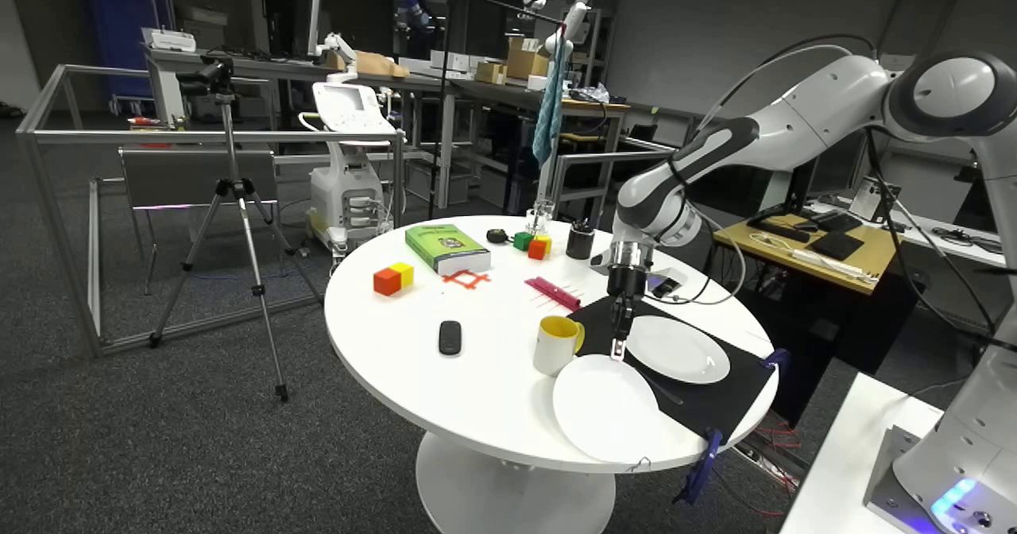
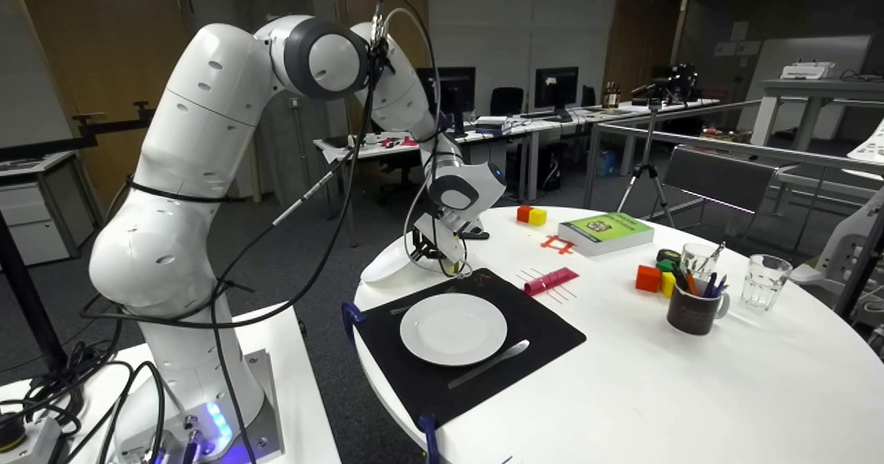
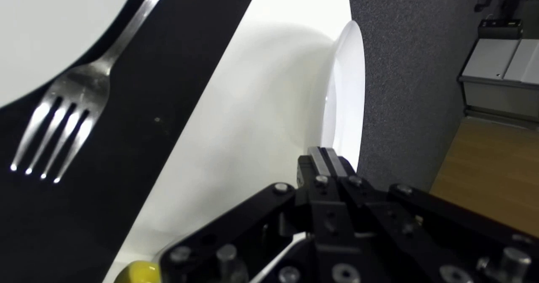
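My gripper is shut, its fingertips at the rim of a white plate. That plate stands steeply tilted beside the placemat, close to the table edge, and appears pinched by its rim; in the wrist view the plate is seen nearly edge-on, running into the narrow gap between the fingers. A white mug with a yellow inside stands right by the gripper. On the black placemat lie another white plate, a fork and a knife.
Blue clamps stick up at the table's edge. Farther off are a pink roll on sticks, a green book, coloured cubes, a dark phone-like object, a mug of pens and glasses.
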Available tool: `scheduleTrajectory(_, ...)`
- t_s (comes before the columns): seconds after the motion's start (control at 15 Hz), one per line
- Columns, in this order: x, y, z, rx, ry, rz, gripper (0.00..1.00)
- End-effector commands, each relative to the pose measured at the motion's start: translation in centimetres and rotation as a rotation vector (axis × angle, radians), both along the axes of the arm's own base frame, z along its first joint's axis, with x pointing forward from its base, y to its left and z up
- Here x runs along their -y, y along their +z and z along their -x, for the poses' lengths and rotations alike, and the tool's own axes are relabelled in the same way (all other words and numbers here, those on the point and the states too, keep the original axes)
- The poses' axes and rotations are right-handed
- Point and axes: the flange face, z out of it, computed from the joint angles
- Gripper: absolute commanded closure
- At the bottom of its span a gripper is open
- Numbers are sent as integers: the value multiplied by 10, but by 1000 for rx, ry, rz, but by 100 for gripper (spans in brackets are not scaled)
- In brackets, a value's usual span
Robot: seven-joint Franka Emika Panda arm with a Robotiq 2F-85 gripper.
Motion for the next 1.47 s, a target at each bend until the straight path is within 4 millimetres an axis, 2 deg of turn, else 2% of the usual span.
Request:
scheduleTrajectory(0.0, 12, 18, 20, -22, 2, 33, 100)
scheduleTrajectory(0.6, 33, 12, 43, -53, -32, 73, 100)
scheduleTrajectory(1.07, 58, 2, 40, -64, -78, 90, 100)
scheduleTrajectory(1.4, 63, -5, 37, -75, -82, 98, 100)
